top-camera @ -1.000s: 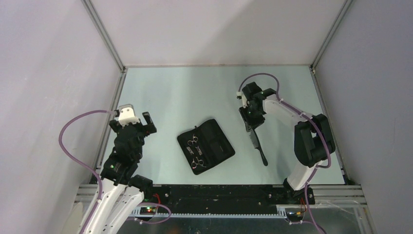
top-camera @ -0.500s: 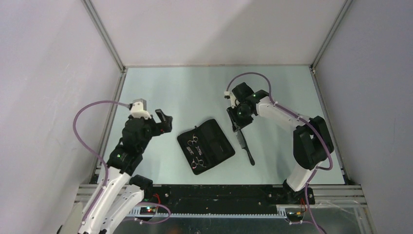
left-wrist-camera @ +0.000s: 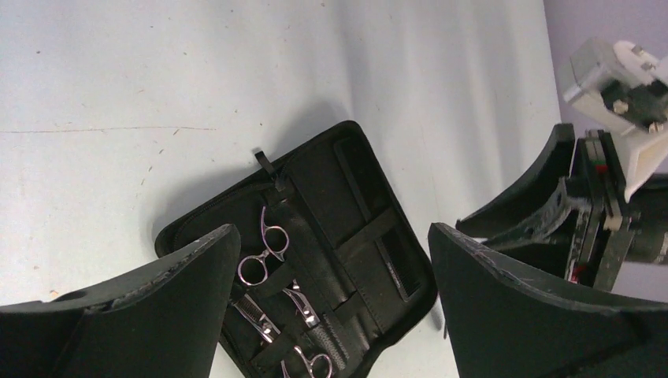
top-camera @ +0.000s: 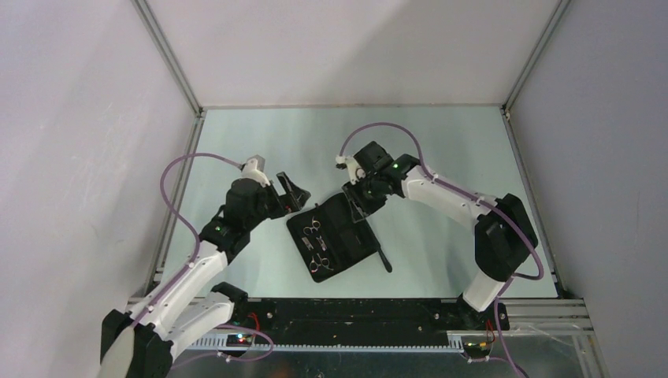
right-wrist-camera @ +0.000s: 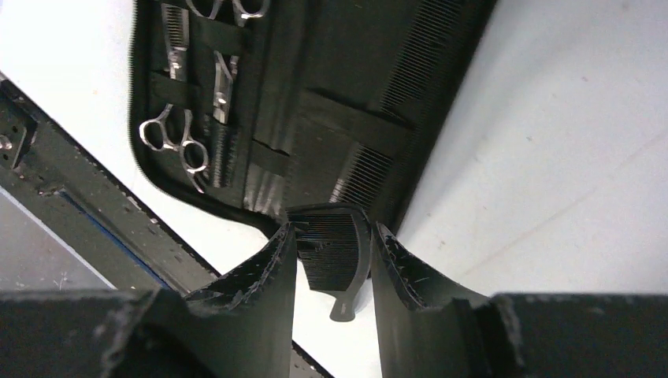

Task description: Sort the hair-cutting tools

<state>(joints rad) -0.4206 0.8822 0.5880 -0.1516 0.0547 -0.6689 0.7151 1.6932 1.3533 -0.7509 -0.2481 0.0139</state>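
An open black zip case (top-camera: 352, 230) lies mid-table. Strapped into its left half are two silver scissors (top-camera: 313, 227) (top-camera: 321, 263), which also show in the left wrist view (left-wrist-camera: 264, 252) and the right wrist view (right-wrist-camera: 177, 142). My right gripper (top-camera: 358, 203) (right-wrist-camera: 332, 228) is shut on a black comb (top-camera: 380, 250) (right-wrist-camera: 335, 252) that slants down past the case's right edge. A comb-like piece (left-wrist-camera: 391, 272) sits under a strap in the case's right half. My left gripper (top-camera: 292, 192) (left-wrist-camera: 331, 232) hovers open just left of the case's top corner, holding nothing.
Metal frame rails (top-camera: 177, 193) run along the table's left and right sides. A black rail (top-camera: 354, 311) crosses the near edge between the arm bases. In the left wrist view the right arm's wrist (left-wrist-camera: 606, 197) stands close at the right.
My left arm has swung right and forward, from the left rail to the case. My right arm has carried the comb leftward until it is over the case's right half.
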